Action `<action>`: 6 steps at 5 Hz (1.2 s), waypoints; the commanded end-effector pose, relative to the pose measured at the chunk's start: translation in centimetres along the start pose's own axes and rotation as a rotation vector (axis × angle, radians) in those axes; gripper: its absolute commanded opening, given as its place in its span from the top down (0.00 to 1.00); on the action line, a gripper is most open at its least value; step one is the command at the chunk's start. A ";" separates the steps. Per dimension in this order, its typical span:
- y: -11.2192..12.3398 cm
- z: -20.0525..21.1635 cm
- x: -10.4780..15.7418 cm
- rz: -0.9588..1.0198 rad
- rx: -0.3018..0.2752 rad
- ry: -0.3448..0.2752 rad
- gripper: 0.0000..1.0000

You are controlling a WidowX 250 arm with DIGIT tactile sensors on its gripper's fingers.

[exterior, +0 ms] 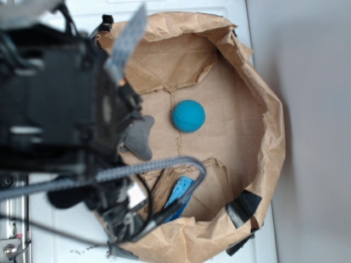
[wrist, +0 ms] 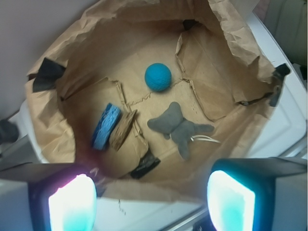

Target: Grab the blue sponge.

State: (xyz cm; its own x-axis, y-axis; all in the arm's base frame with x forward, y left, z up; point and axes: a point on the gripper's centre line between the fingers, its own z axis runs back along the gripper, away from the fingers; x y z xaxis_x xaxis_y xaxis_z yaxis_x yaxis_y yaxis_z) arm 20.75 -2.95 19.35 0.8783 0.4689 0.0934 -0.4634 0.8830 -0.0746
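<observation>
A brown paper bag (wrist: pixel 226 72) with its rim rolled down sits open on a white bench (wrist: pixel 284 120), and its flat creased floor serves as the work area. The blue sponge (wrist: pixel 106 126) stands on its long edge inside the bag, with a separate brown, wood-like piece just beside it; in the wrist view it lies at lower left of the bag floor, and in the exterior view the blue sponge (exterior: pixel 180 193) shows near the bag's lower wall, partly hidden behind a looping cable (exterior: pixel 164 163). A round teal ball (wrist: pixel 158 76) rests near the middle of the floor, well apart from the sponge, and appears again in the exterior view as the teal ball (exterior: pixel 188 115). A grey plush toy (wrist: pixel 178 126) lies flat between the ball and the near wall, apart from both. Black tape patches (wrist: pixel 47 73) mark the bag wall at several spots. The gripper (wrist: pixel 154 202) is positioned above the bag's near rim, outside the cavity; its two fingers (wrist: pixel 72 204) show at the bottom corners of the wrist view, brightly lit and blurred. The jaws stand wide apart and hold nothing. In the exterior view the black arm (exterior: pixel 55 104) fills the left side and covers part of the plush toy. The sponge is not touched by the gripper.
</observation>
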 end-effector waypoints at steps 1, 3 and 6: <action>-1.2 -5.6 2.4 0.104 0.113 -0.033 0.00; -1.5 -10.5 4.9 0.196 0.156 -0.037 0.00; -7.0 -13.4 5.3 0.189 0.005 0.048 0.00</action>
State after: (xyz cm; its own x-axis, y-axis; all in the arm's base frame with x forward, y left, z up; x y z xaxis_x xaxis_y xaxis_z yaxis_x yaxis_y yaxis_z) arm 29.39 -6.67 5.54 0.7611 0.6486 -0.0089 -0.6484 0.7605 -0.0342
